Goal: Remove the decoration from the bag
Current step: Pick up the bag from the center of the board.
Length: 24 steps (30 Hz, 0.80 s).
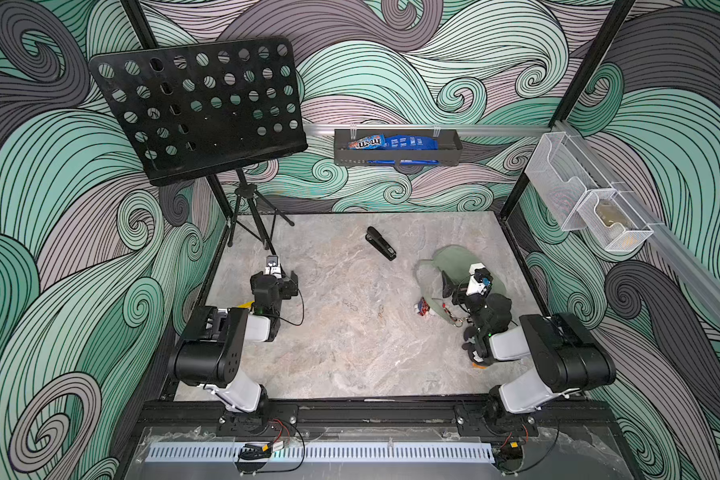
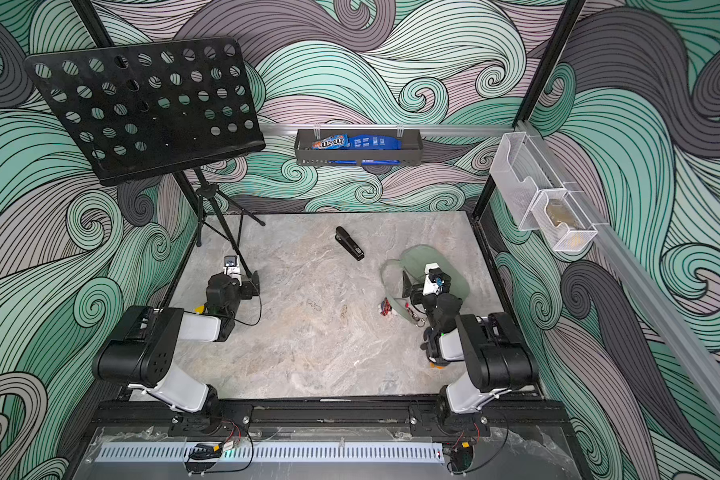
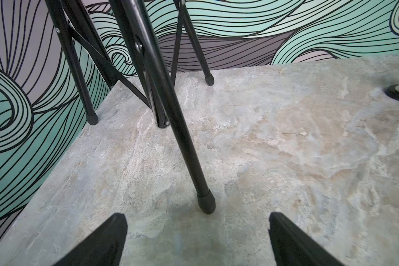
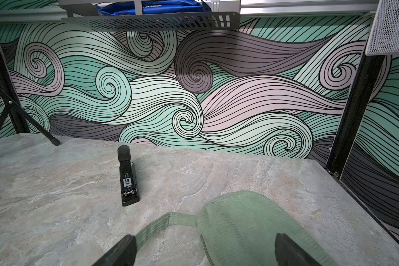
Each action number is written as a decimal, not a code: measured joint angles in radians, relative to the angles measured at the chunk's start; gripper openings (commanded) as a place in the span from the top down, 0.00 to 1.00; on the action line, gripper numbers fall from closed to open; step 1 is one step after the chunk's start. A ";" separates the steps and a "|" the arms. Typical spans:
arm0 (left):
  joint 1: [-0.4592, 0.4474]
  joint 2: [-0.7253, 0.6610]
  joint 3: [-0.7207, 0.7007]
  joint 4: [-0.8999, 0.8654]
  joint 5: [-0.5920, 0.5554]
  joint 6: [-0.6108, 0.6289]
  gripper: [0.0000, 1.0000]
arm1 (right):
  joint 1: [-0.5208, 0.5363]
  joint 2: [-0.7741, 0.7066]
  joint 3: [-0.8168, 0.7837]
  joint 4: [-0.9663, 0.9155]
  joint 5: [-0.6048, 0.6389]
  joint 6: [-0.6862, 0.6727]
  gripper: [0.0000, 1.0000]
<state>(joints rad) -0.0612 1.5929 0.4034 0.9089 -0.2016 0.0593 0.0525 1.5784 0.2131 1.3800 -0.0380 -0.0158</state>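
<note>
Currently the right gripper [image 4: 205, 239] hangs with its jaws spread wide and nothing between them, right above the green bag [image 4: 251, 221], which lies flat on the table [image 1: 350, 353]. The bag's rounded body stretches ahead of this gripper, and its narrow strap runs under one finger. In both top views the small red, white and blue decoration [image 1: 422, 306] lies at the bag's near end, a little behind the right gripper and off to the side facing the other arm; whether it is fastened to the bag cannot be told. A black stapler [image 4: 128, 177] lies farther ahead of the right gripper, apart from the bag. The left gripper [image 3: 196, 216] is spread and empty too, well apart from the bag, with one foot of the music stand [image 1: 200, 108] just ahead of its fingers.
</note>
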 measured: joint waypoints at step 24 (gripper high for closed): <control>-0.057 -0.265 -0.001 -0.204 -0.106 -0.031 0.01 | 0.013 -0.234 0.087 -0.314 0.083 0.071 0.01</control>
<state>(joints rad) -0.1184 1.3277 0.4026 0.7044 -0.3077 0.0284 0.0654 1.3445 0.3004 1.0657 0.0448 0.0551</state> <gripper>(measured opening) 0.989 0.989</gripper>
